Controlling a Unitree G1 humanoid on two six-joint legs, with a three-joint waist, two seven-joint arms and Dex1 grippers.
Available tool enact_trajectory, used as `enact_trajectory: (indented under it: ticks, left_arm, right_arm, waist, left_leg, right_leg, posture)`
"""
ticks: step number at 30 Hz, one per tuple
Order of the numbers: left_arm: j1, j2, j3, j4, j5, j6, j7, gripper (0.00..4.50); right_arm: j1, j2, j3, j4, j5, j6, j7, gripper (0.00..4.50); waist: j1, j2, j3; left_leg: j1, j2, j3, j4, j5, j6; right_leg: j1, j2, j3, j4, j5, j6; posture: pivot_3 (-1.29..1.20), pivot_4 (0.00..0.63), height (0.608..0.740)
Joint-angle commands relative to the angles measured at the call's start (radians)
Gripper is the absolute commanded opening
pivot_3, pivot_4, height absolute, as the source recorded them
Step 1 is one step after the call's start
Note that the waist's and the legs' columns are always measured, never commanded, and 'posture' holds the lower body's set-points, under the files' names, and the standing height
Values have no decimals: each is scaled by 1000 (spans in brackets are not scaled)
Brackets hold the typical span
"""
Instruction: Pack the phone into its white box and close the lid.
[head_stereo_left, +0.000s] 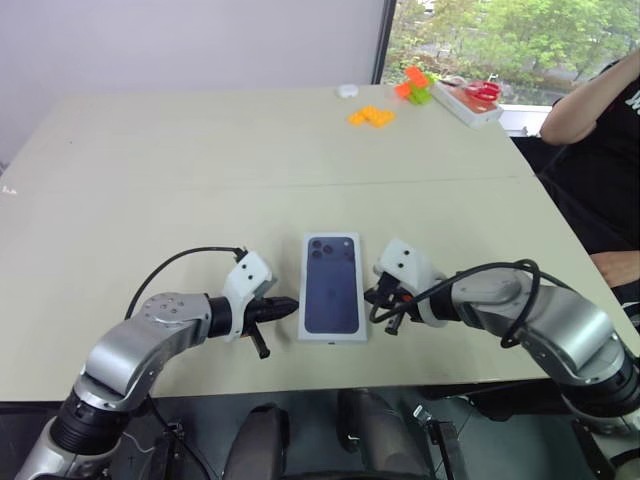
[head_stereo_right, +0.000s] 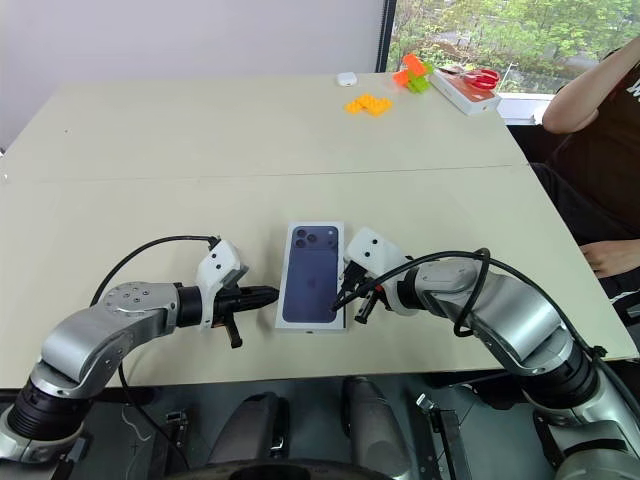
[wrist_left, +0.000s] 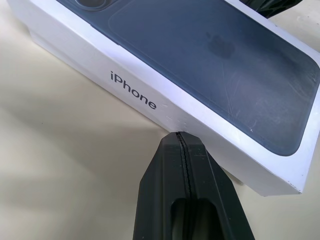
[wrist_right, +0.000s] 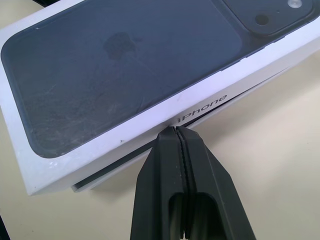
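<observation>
Both grippers have their 2 black fingers pressed together, the left gripper (head_stereo_left: 288, 306) and right gripper (head_stereo_left: 374, 296) touching opposite long sides of the white box (head_stereo_left: 331, 286), whose lid (wrist_right: 95, 150) with a dark phone picture sits slightly raised near the table's (head_stereo_left: 200, 180) front edge.

Smooth white cardboard on the lid (wrist_left: 150, 95), its dark printed top faintly glossy and finely scuffed. Matt black plastic on the left pincer (wrist_left: 184, 145) and right pincer (wrist_right: 177, 131), seamed down the middle. Pale matt laminate across the tabletop (head_stereo_left: 200, 150). Bright plastic look to the orange blocks (head_stereo_left: 371, 116), upper right.
</observation>
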Motion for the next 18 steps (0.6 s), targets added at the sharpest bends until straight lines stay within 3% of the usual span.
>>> enact_trajectory:
  ticks: [1, 18]
  left_arm:
    - [-3, 4, -1, -49, -18, -17, -21, 0]
    - [15, 1, -6, -43, -2, -30, -20, 0]
  right_arm:
    - [-10, 10, -5, -28, -1, -19, 14, 21]
    - [-13, 11, -2, 16, -52, -31, 24, 21]
  waist:
    - [0, 0, 0]
    - [0, 0, 0]
  left_leg:
    - [0, 0, 0, 0, 0, 0]
    - [0, 0, 0, 0, 0, 0]
  right_leg:
    - [0, 0, 0, 0, 0, 0]
    - [0, 0, 0, 0, 0, 0]
  posture:
    - [0, 150, 740]
    - [0, 150, 740]
